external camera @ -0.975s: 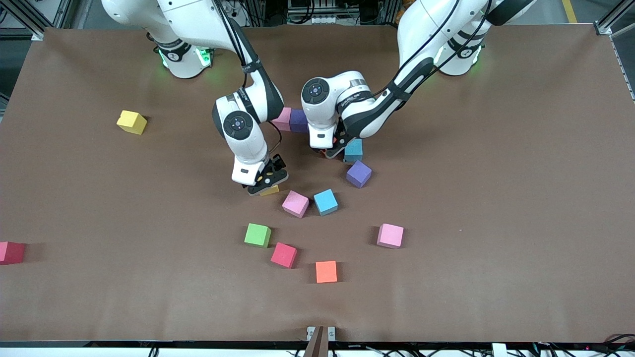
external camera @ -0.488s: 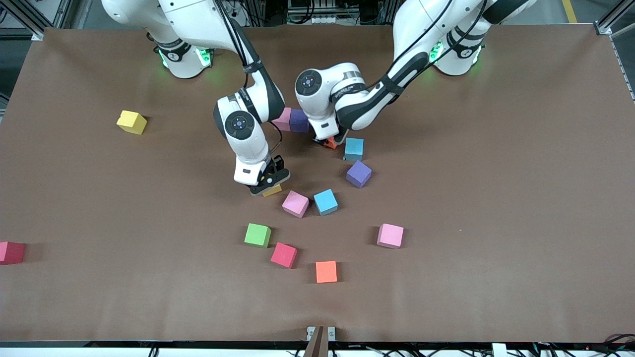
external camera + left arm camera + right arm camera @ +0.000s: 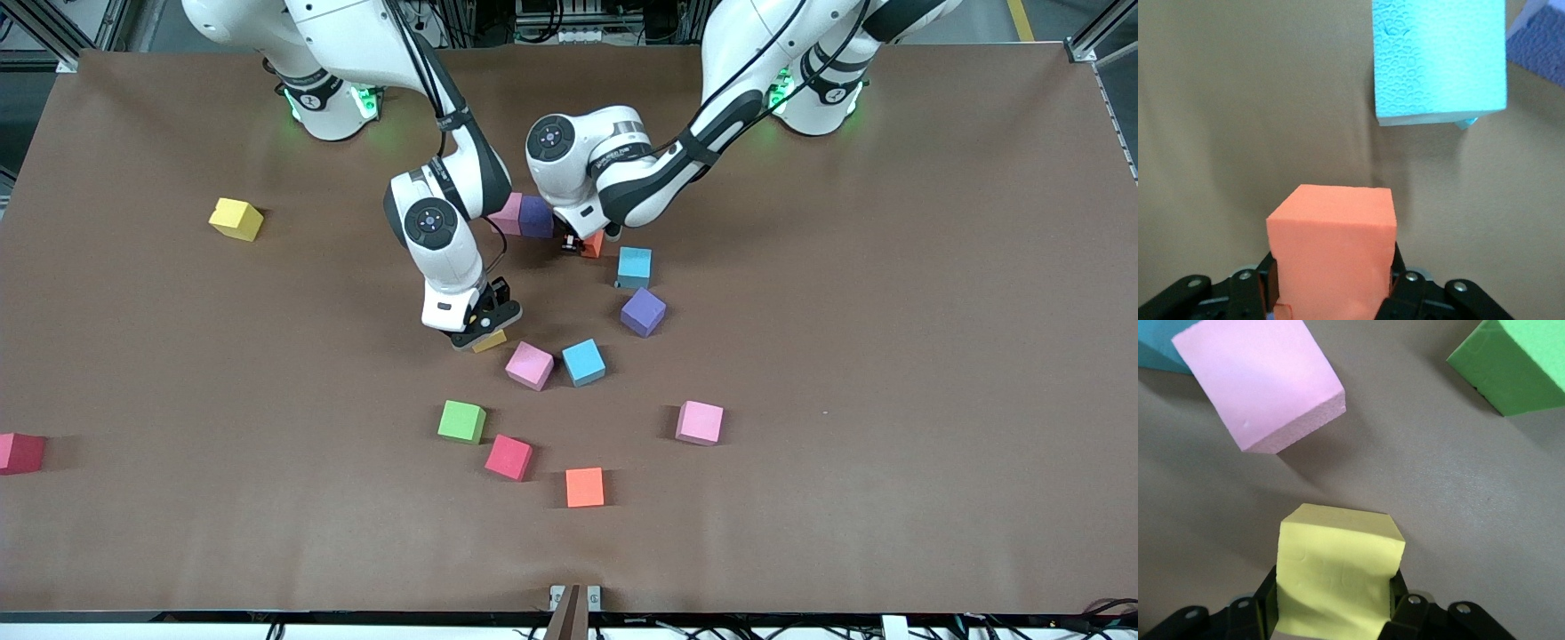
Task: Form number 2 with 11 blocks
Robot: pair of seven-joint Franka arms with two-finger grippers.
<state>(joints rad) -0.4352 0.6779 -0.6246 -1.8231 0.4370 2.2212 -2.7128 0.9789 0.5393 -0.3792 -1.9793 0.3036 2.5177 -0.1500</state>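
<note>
My left gripper [image 3: 582, 242] is shut on an orange block [image 3: 1331, 253] and holds it low beside the purple block [image 3: 535, 216] that touches a pink one [image 3: 508, 213]. A blue block [image 3: 1438, 60] lies just nearer the front camera. My right gripper [image 3: 476, 333] is shut on a yellow block [image 3: 1338, 580], squeezed between its fingers at table level, next to a pink block [image 3: 1258, 380] and a blue one [image 3: 583, 362]. A green block [image 3: 1511, 363] lies nearer the camera.
A purple block [image 3: 643, 311], a red one [image 3: 508, 457], a second orange [image 3: 585, 487] and a pink [image 3: 699, 422] are scattered over the table's middle. Another yellow block [image 3: 236, 219] and a red one [image 3: 20, 452] lie toward the right arm's end.
My right gripper has shut on the yellow block. My left gripper has carried the orange block away from the blue block toward the purple and pink pair.
</note>
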